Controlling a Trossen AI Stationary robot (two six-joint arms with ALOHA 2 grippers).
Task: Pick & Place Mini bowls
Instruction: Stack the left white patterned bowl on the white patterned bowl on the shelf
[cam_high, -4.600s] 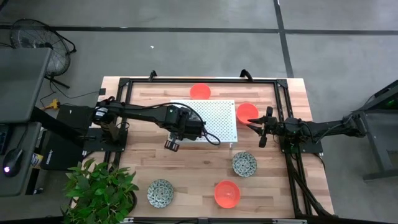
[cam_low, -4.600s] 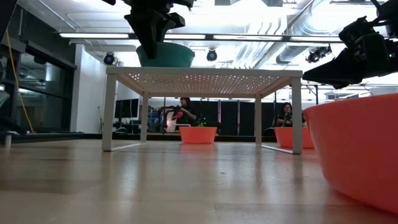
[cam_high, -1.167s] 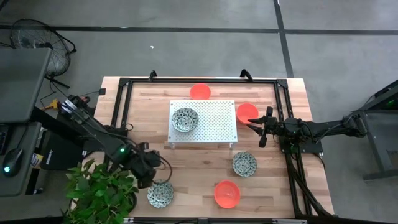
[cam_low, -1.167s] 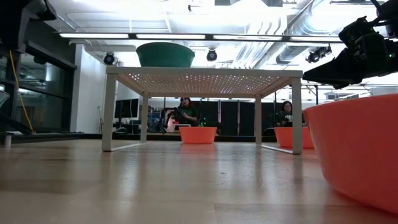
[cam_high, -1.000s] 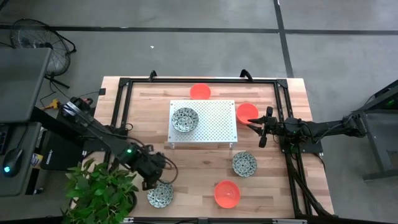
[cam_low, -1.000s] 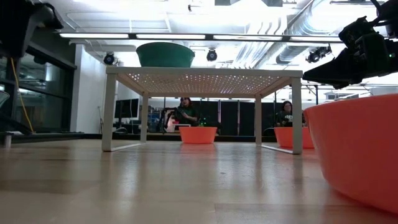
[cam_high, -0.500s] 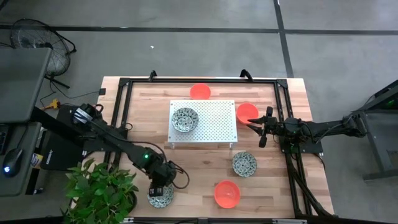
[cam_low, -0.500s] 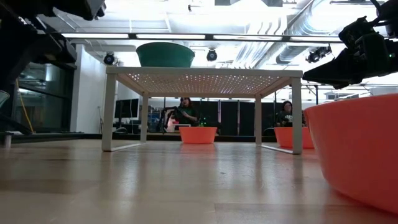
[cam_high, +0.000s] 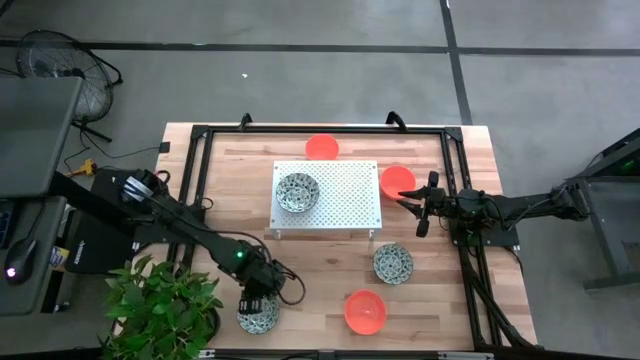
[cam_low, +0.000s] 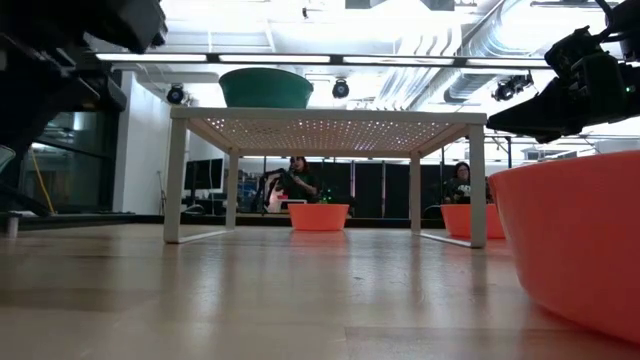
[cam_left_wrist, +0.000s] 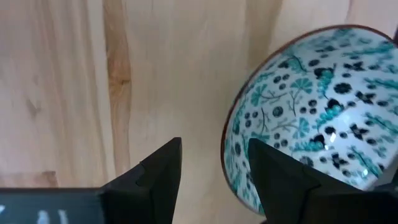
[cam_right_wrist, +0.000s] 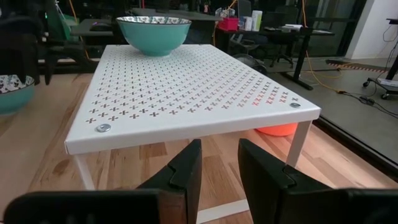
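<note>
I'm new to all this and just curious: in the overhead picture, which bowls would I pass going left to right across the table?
Patterned bowl under the left gripper → patterned bowl on the white platform → red bowl at the far edge → red bowl at the near edge → patterned bowl to the right of the near red one → red bowl just right of the platform.

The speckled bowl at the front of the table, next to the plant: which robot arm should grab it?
The left. Its open gripper hangs right at the white speckled round bowl, its fingers beside the rim. The right gripper waits far off beside the white perforated platform.
</note>
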